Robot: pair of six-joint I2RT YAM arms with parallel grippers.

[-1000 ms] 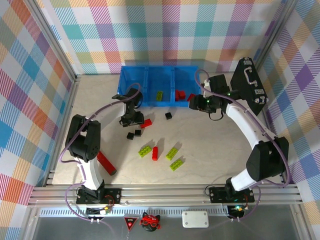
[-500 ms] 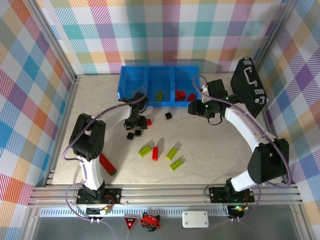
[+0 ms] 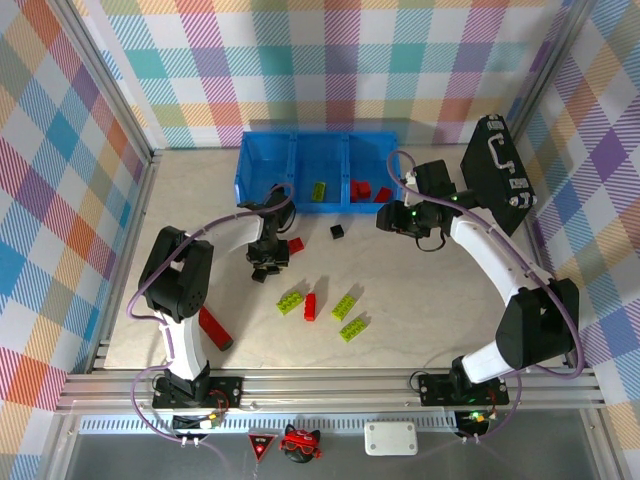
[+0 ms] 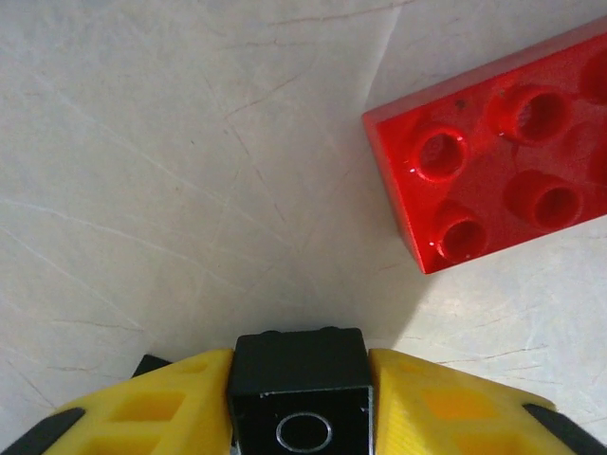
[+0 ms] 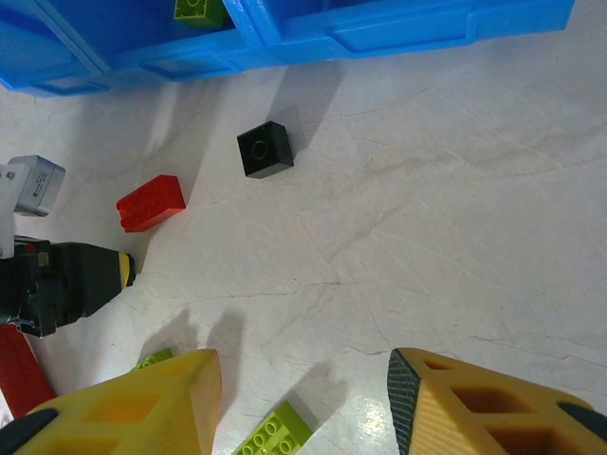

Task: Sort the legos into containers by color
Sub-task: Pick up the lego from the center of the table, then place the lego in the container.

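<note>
Legos mid-sort: your L gripper (image 3: 265,262) sits low on the table (image 3: 440,300), its yellow fingers (image 4: 161,412) clamped on a black brick (image 4: 299,408) from both sides. A red brick (image 4: 493,204) lies flat just beyond, studs up, apart from the held one w/ a strip of bare table btwn. Your R gripper (image 5: 303,365) hangs w/ jaws apart, nothing btwn them, near the right end of the blue containers (image 3: 245,170). A loose black brick (image 5: 265,149) rests just short of the bins' near wall; open tabletop runs to its right. Middle bin holds a green brick (image 3: 318,190), right bin three red bricks (image 3: 360,188). Three green bricks (image 3: 347,306) and a lone red piece (image 3: 310,306) lie grouped mid-table, well clear of both arms and the table's edges.
</note>
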